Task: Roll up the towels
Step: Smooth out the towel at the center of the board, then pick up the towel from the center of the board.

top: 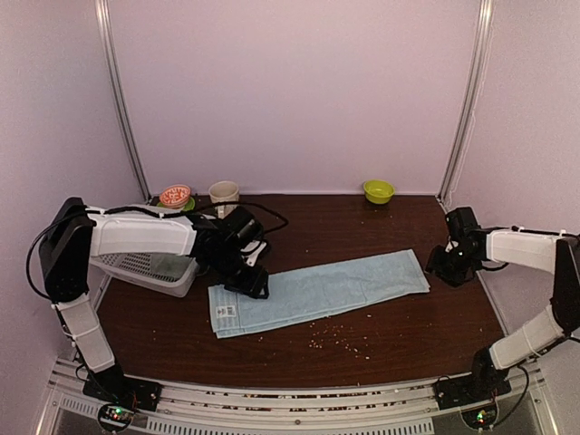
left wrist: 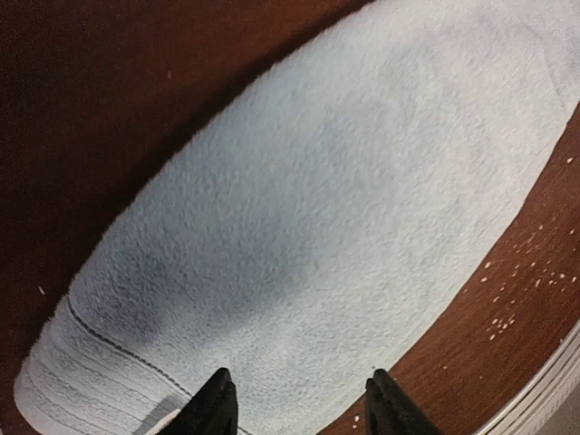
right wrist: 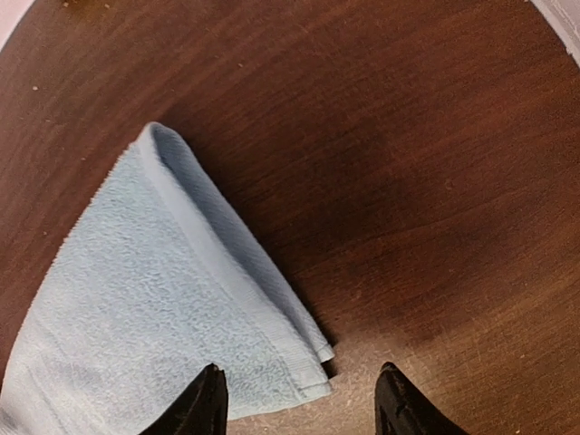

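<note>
Left tool (left wrist: pixel 299 376), right tool (right wrist: pixel 301 367) agape, empty, at ends of light blue towel (top: pixel 326 288), one corner unseen.

I count one blue towel (top: pixel 317 290) mid-table, one white basket (top: pixel 149 269) at the left edge, and one cup (top: pixel 224 192), one patterned bowl (top: pixel 175 195) and one green bowl (top: pixel 378 190) along the far edge.

Light blue towel (top: pixel 317 292), dark brown table (top: pixel 435 317), white mesh basket (top: pixel 149 270), green bowl (top: pixel 379 191).
</note>
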Motion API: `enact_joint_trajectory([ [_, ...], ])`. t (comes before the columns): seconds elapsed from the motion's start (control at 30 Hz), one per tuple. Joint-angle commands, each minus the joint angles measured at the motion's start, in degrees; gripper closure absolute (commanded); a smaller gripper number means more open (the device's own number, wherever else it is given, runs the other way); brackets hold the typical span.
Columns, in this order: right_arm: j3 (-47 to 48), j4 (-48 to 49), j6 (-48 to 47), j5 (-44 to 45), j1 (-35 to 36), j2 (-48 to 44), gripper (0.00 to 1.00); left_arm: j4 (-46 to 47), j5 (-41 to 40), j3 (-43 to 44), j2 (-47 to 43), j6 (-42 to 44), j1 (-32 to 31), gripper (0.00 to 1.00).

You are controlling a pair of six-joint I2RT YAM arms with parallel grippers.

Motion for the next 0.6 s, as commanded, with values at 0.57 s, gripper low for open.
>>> enact_joint_trajectory([
  [0.57,10.3,-11.9,-7.3,-3.6,-2.1,17.7,0.55,-1.7,-4.9,5.6,-0.8,3.8,0.1,0.53],
])
